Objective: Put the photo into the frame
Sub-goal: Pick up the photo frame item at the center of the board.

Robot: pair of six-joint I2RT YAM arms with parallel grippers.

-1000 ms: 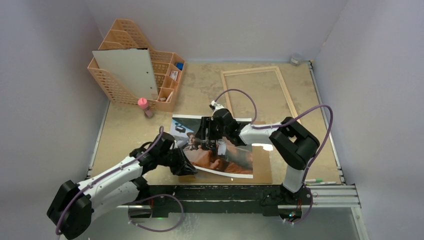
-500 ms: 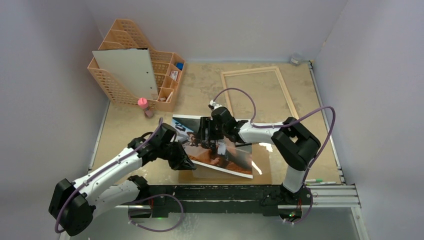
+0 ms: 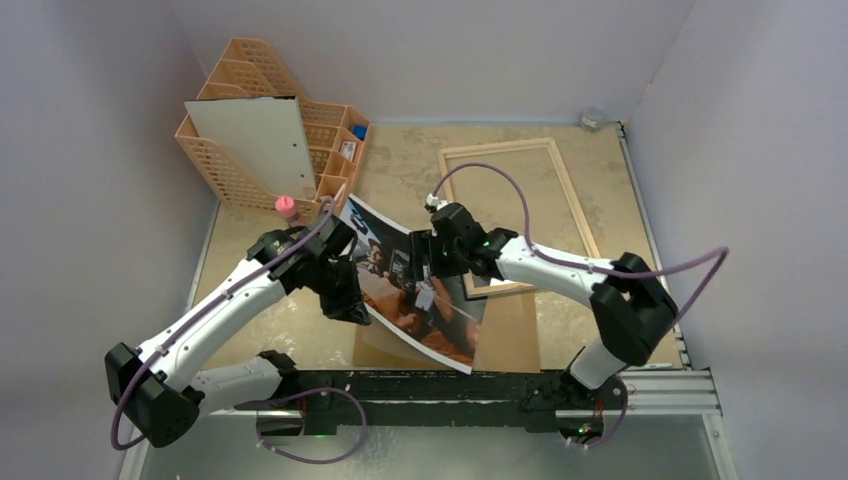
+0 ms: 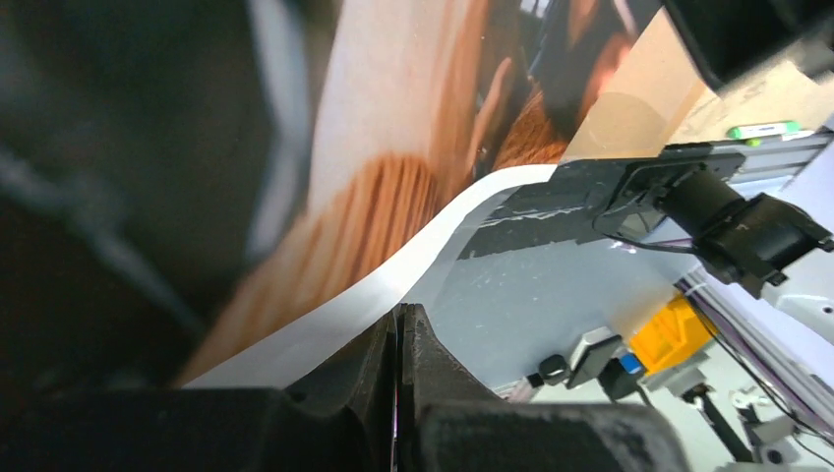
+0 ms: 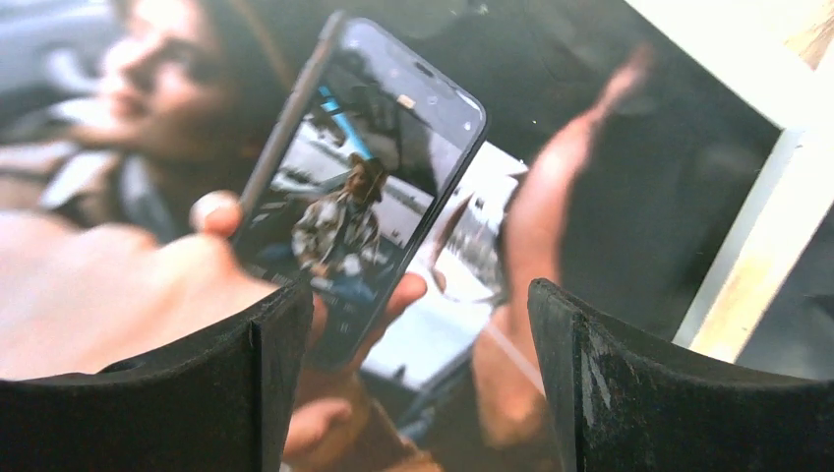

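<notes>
The photo [image 3: 440, 335] hangs tilted above the table, its far corner raised toward the organiser. My left gripper [image 3: 350, 305] is shut on the photo's white left border [image 4: 325, 315], its jaws [image 4: 398, 320] pressed together on the edge. Over the middle of the print, my right gripper [image 3: 425, 268] stands open; its wrist view shows the pictured phone screen [image 5: 374, 206] between the spread fingers [image 5: 285, 334], with nothing gripped. The frame [image 3: 575, 200], with its light wood rim, lies flat at the back right, and its edge [image 5: 767, 256] shows beside the photo.
A brown fibreboard sheet [image 3: 510, 335] lies under the photo near the front edge. A peach lattice organiser [image 3: 330, 170] with a white board [image 3: 255, 145] leaning on it stands at the back left, with a pink-capped bottle [image 3: 287, 207] in front. Pens [image 3: 630, 362] lie by the right rail.
The left gripper closed on the photo's left edge and lifted it up and back, tilting the print off the brown sheet. The right gripper opened wider and rose slightly.
</notes>
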